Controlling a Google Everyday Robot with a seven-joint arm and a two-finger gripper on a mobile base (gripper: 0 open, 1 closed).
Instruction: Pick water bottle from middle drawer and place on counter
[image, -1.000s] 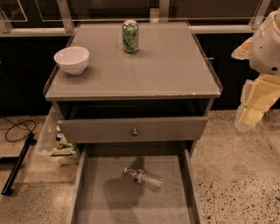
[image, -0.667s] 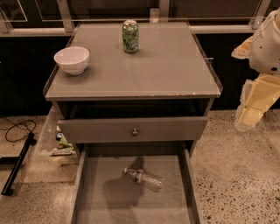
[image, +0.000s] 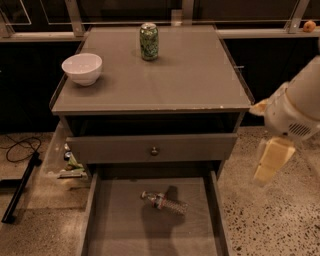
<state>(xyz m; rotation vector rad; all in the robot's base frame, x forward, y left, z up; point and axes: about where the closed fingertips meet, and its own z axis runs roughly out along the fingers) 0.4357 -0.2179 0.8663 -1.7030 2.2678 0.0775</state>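
The water bottle (image: 165, 202) lies on its side on the floor of the open middle drawer (image: 120, 230), cap pointing back left. The counter (image: 195, 75) is the cabinet's flat top above it. My gripper (image: 271, 161) hangs from the white arm (image: 295, 107) to the right of the cabinet. It is beside the drawers' right edge, well apart from the bottle and higher than it.
A green soda can (image: 149, 42) stands at the counter's back middle and a white bowl (image: 82, 68) at its left. The drawer with a round knob (image: 154, 150) is closed above the middle drawer. Clutter and a black cable (image: 20, 147) lie on the floor at left.
The arm and gripper have moved down and a little left, closer to the cabinet's right side. The bottle, can and bowl have not moved.
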